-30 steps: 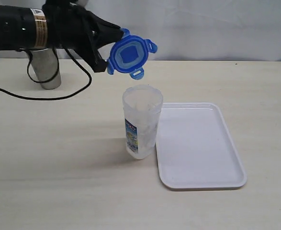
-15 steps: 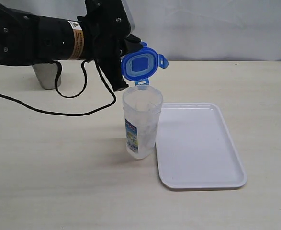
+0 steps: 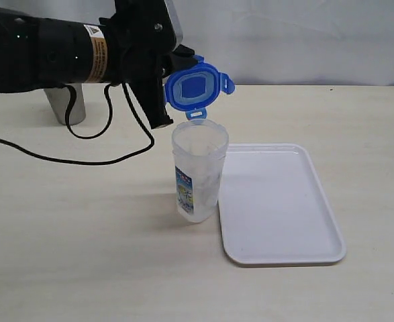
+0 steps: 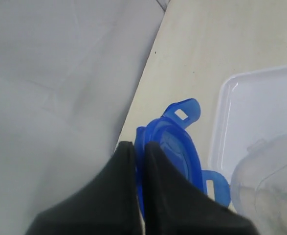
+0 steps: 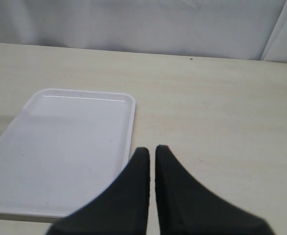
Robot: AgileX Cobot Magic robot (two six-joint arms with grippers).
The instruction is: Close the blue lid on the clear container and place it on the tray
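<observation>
My left gripper (image 3: pixel 172 86) (image 4: pixel 139 146) is shut on the rim of the blue lid (image 3: pixel 195 88) (image 4: pixel 175 147), which hangs tilted on edge just above and behind the mouth of the clear container (image 3: pixel 198 169). The container stands upright and open on the table, its blue-green label facing front, touching the left edge of the white tray (image 3: pixel 280 204) (image 5: pixel 60 147) (image 4: pixel 253 117). In the left wrist view the container (image 4: pixel 270 186) shows as a blurred clear rim. My right gripper (image 5: pixel 152 149) is shut on nothing, hovering over the table beside the tray's edge; it is out of the exterior view.
A steel cup (image 3: pixel 66 102) stands at the back left, partly hidden behind my left arm. A black cable (image 3: pixel 82 157) loops over the table left of the container. A white backdrop (image 3: pixel 304 40) closes the far side.
My left arm carried the lid rightward and down from the back left to just above the container's mouth, then eased slightly back left. The right gripper has not changed.
</observation>
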